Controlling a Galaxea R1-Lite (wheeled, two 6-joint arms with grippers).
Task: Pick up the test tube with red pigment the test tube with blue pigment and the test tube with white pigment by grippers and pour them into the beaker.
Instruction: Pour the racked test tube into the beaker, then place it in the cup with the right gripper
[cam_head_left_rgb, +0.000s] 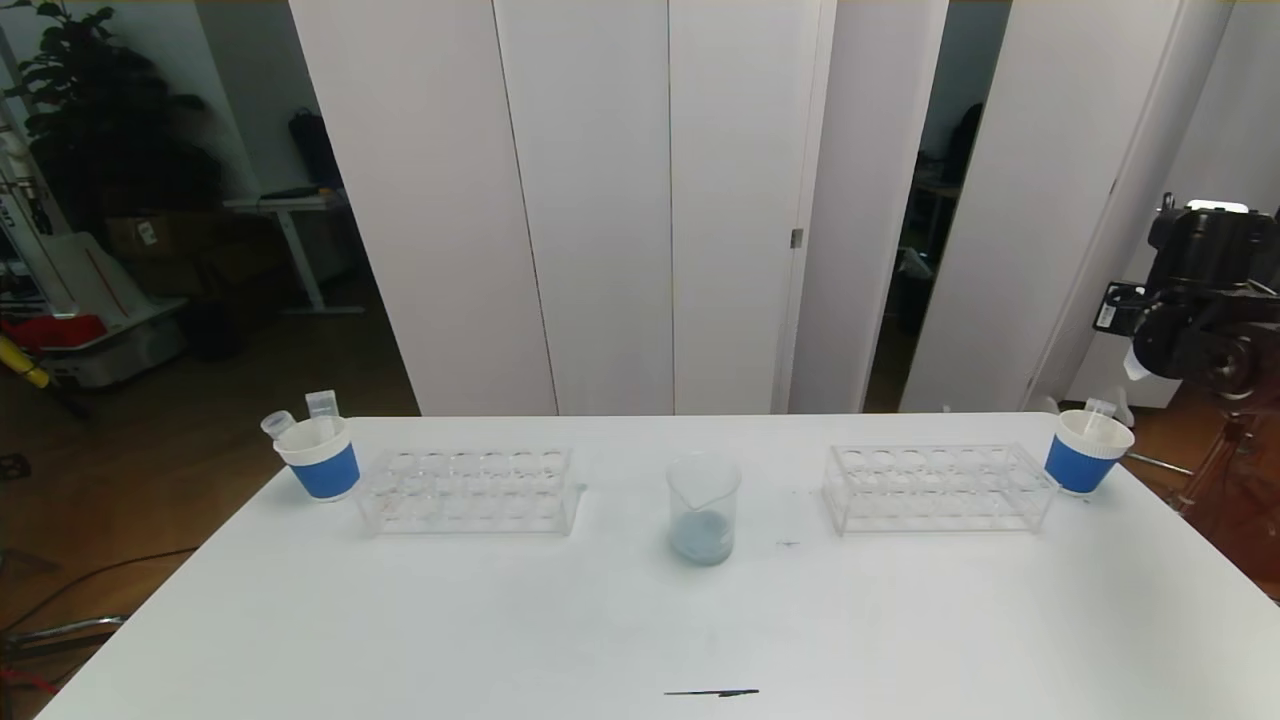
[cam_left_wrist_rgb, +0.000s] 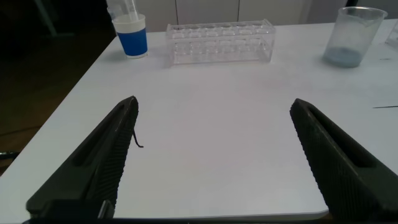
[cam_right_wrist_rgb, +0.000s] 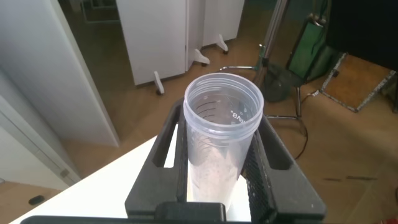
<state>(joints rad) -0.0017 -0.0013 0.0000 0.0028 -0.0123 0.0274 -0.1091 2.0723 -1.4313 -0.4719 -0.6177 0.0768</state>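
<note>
On the white desk (cam_head_left_rgb: 500, 620), centre, stands the small clear glass beaker (cam_head_left_rgb: 703, 508), upright, with a shallow pale blue-grey layer at its bottom. Two clear plastic tube racks flank it: left rack (cam_head_left_rgb: 468, 489), right rack (cam_head_left_rgb: 938, 487), both apart from the beaker. No coloured tubes show in their holes.

Left blue-banded white paper cup (cam_head_left_rgb: 320, 458) sits just beside the left rack's outer end, with two clear tubes (cam_head_left_rgb: 322, 404) sticking out of it. Right blue-banded white paper cup (cam_head_left_rgb: 1086, 451) sits near the desk's right edge, just beside the right rack, one clear tube (cam_head_left_rgb: 1098, 408) poking out.

Right gripper (cam_right_wrist_rgb: 217, 180): raised off the desk's far right corner, fingers clenched on a clear plastic test tube (cam_right_wrist_rgb: 221, 134). Wrist view looks into the open mouth; whitish residue clings to the inside wall. In the head view only its black body shows at the right edge.

Left gripper (cam_left_wrist_rgb: 214, 162): low over the desk's near-left area, fingers spread wide, nothing between them. Left cup, left rack and beaker lie well ahead of it.
</note>
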